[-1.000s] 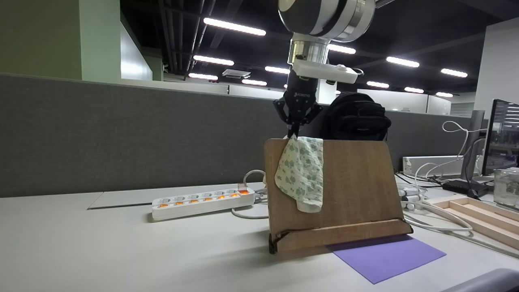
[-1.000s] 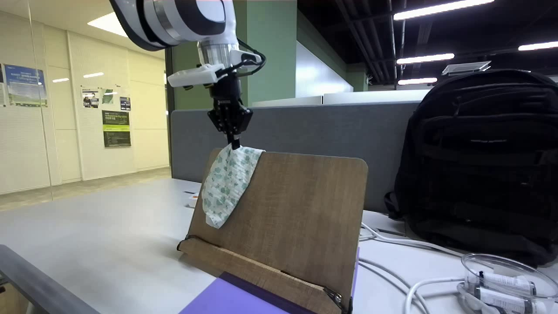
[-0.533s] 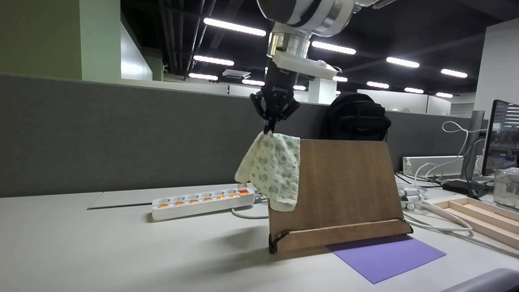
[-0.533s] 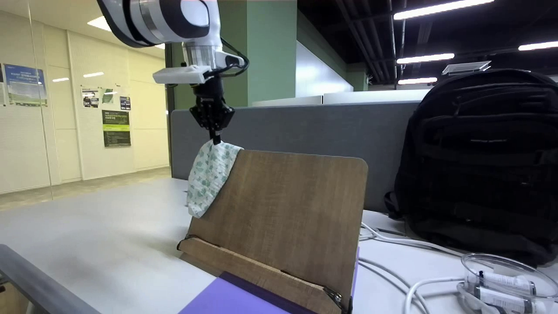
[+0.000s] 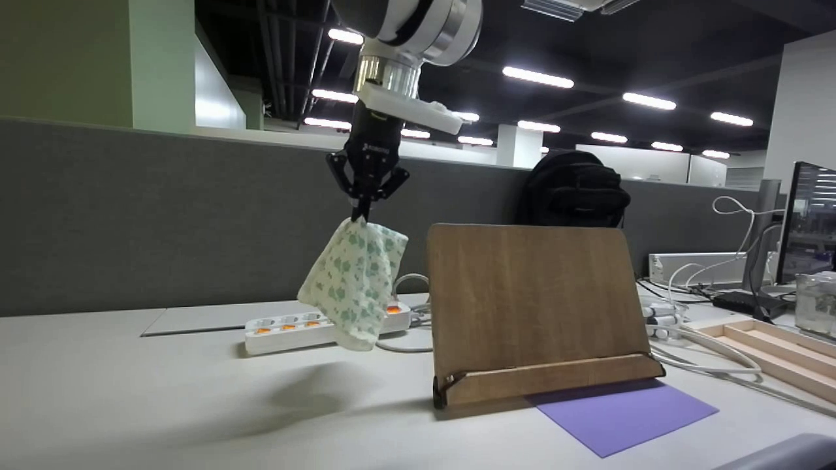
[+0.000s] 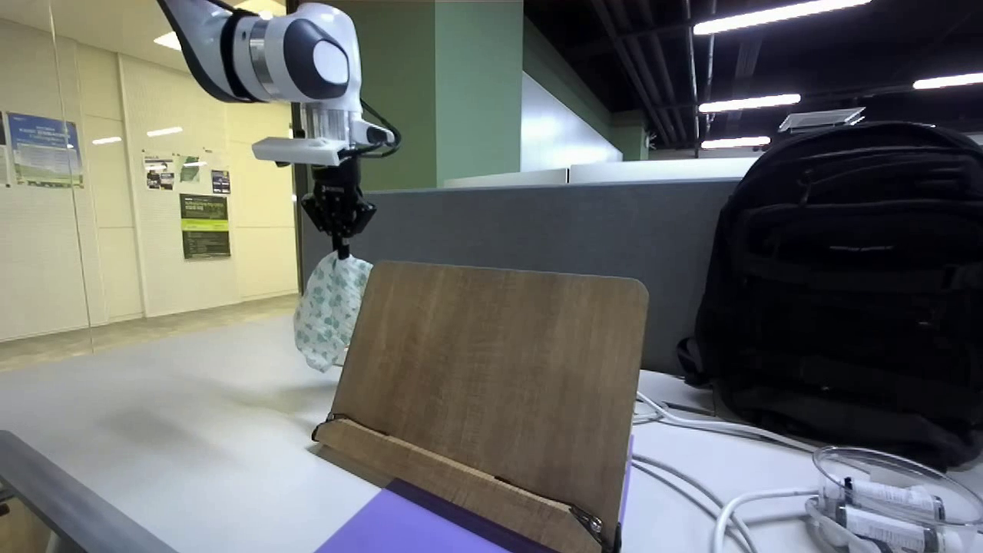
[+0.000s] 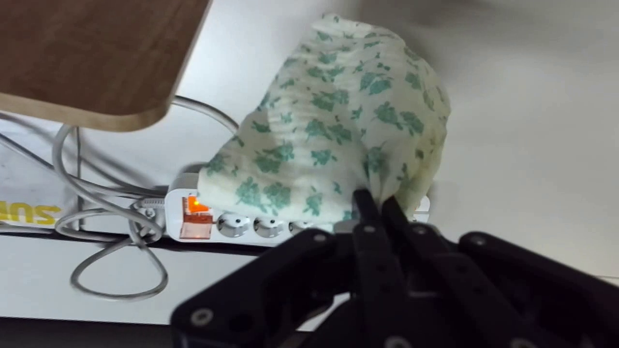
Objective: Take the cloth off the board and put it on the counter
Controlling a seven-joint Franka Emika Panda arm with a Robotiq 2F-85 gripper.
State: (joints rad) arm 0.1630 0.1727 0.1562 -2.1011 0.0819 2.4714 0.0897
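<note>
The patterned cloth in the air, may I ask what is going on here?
The Robotiq gripper holds the green-and-white patterned cloth, pinched at its top. The cloth hangs in the air beside the wooden book stand, apart from it. So it is off the stand but not yet on the counter below.

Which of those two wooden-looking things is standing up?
The brown rectangular wooden board: it stands leaning back, whereas the pale wooden-looking divided tray lies flat on the light grey-white tabletop.
</note>
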